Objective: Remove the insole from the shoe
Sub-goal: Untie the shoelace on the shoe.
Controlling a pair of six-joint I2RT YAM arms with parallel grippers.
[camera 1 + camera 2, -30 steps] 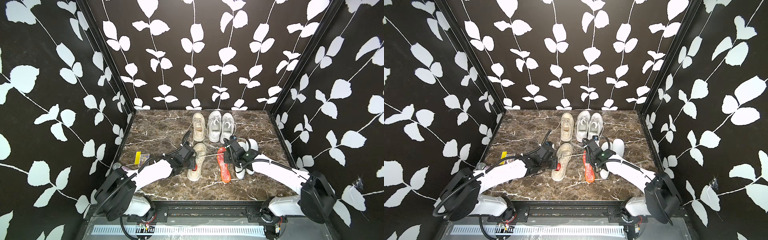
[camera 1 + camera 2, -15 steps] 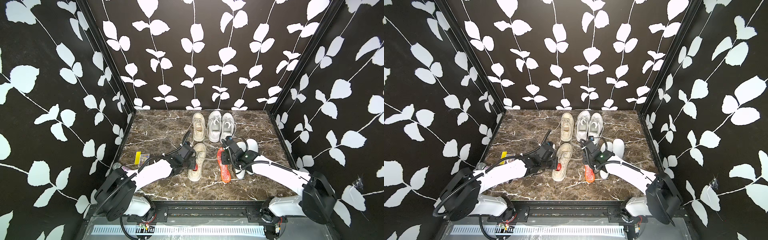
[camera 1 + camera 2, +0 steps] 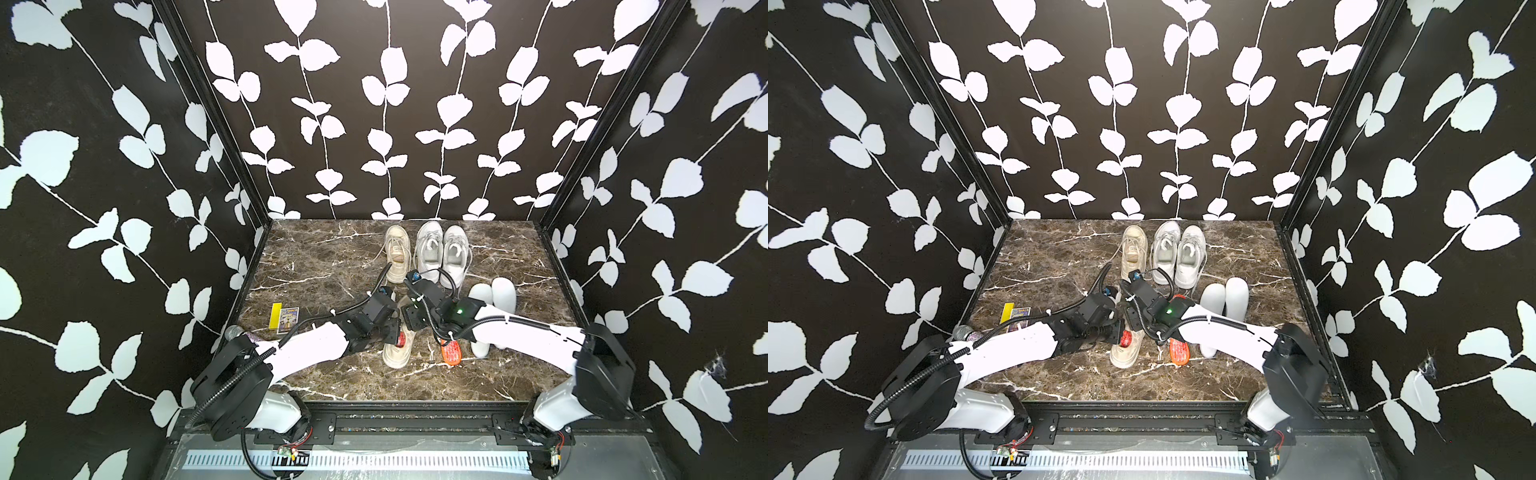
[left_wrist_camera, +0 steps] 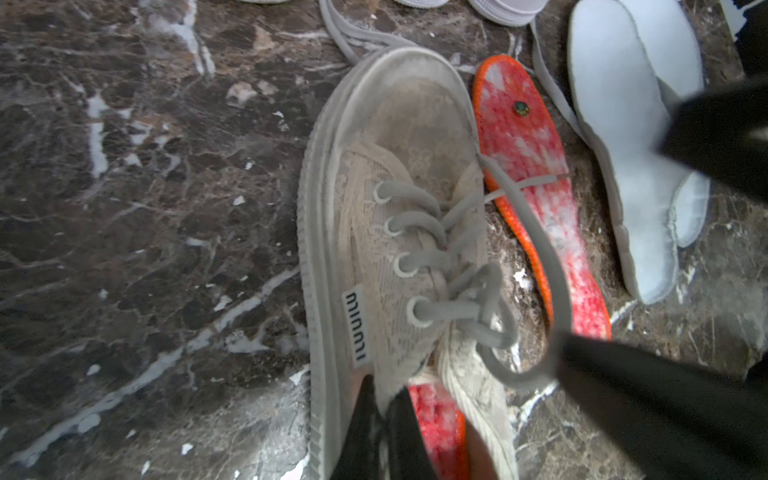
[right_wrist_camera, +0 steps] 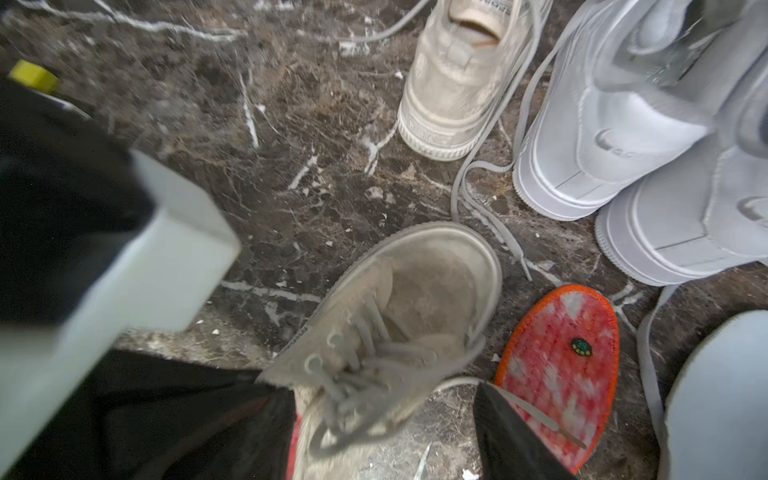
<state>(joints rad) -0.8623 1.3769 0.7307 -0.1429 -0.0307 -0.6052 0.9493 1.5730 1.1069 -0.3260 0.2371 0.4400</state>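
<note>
In both top views we see the left hand (image 3: pixel 394 334) and right hand (image 3: pixel 409 323) crowd the shoe (image 3: pixel 395 357) on the surface (image 3: pixel 332 257). Left wrist view: left hand clamped on the shoe's side wall, red insole (image 4: pixel 436 419) inside at the heel. Right wrist view: right hand's jaws apart astride the laces (image 5: pixel 357 332). We judge the insole light and floppy, best pinched at its heel edge
</note>
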